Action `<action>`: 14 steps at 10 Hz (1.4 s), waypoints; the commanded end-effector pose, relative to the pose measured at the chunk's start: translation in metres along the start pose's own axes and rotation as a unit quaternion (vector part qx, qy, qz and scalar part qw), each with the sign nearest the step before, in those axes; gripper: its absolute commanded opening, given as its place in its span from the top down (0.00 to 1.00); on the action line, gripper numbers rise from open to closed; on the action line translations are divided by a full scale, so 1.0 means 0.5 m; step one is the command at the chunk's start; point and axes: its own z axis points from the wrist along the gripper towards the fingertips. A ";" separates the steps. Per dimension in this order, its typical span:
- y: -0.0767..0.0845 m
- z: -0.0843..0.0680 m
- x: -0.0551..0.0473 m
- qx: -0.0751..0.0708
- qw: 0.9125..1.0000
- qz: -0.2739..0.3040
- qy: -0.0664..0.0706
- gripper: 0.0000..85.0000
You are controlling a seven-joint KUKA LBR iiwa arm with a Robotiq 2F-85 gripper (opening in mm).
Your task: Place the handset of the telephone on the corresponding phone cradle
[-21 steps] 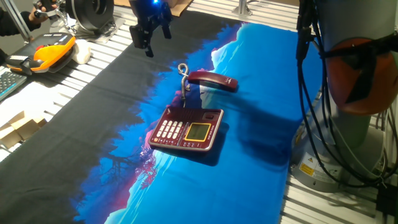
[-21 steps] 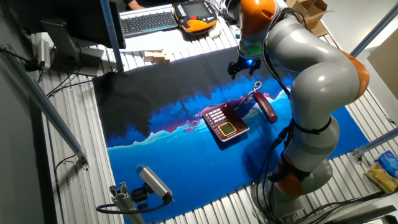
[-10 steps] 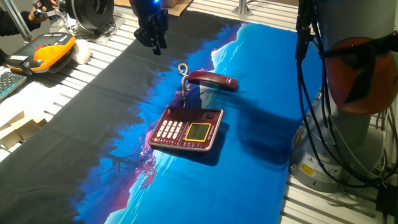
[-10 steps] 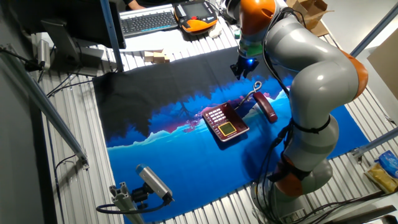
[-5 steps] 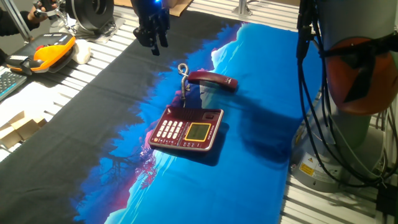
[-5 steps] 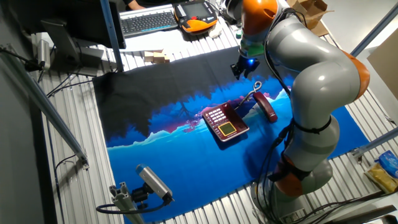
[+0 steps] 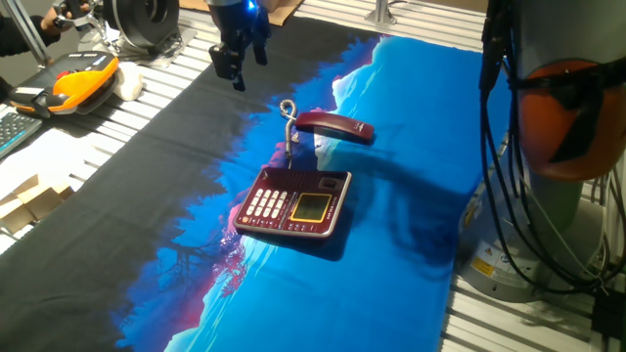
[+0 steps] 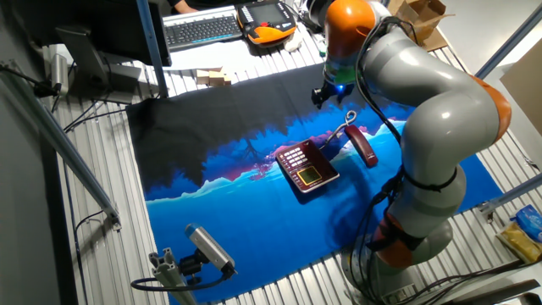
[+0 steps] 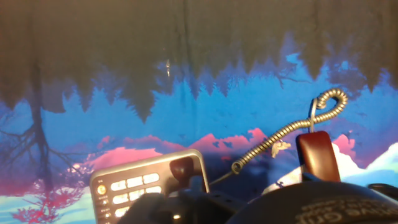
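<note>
The hand view shows only part of the scene; the dark red flat telephone base with white keypad buttons [image 9: 146,183] is cut off by the lower edge and partly covered by the dark body of the hand itself, and only one end of the slim maroon plastic handset [image 9: 318,155] shows, right of the telephone base; the fingers are not visible there, and in both fixed views the hand [image 7: 235,59] is small and dark, but its fingers can be seen spread apart; nothing is seen held in it.

In one fixed view the telephone base [image 7: 293,203] lies on the blue, pink and black patterned cloth [image 7: 391,117] that covers the ribbed metal counter [image 7: 137,98]; its yellow-green display [image 7: 311,206] sits beside the keypad; the handset [image 7: 335,126] lies flat on the cloth just beyond the telephone base's far edge, apart from it, off the recessed cradle strip [image 7: 308,176]; the pale curly cord [image 7: 289,122] rises in a loop between handset and telephone base.

Far left of the telephone base, off the cloth, sit an orange and black device [image 7: 78,80] and a keyboard [image 8: 201,30]; small wooden blocks [image 8: 213,77] lie near them; the large grey arm [image 8: 432,110] stands well to the right of the telephone base.

The hand hovers above the black part of the cloth, beyond and to the left of the handset, well apart from it and touching nothing.
</note>
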 end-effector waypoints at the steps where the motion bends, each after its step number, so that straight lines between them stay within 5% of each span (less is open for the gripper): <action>1: 0.001 0.001 0.000 -0.002 1.000 0.000 0.001 0.00; 2: 0.001 0.001 0.000 -0.012 1.000 -0.007 -0.003 0.20; 4: 0.002 0.003 0.000 -0.045 0.998 -0.031 0.020 0.60; 5: 0.002 0.004 0.000 -0.045 0.998 -0.033 0.020 0.60; 7: 0.002 0.005 0.000 -0.022 0.999 -0.039 0.014 0.60; 14: 0.002 0.006 0.001 -0.017 0.999 -0.039 0.009 0.60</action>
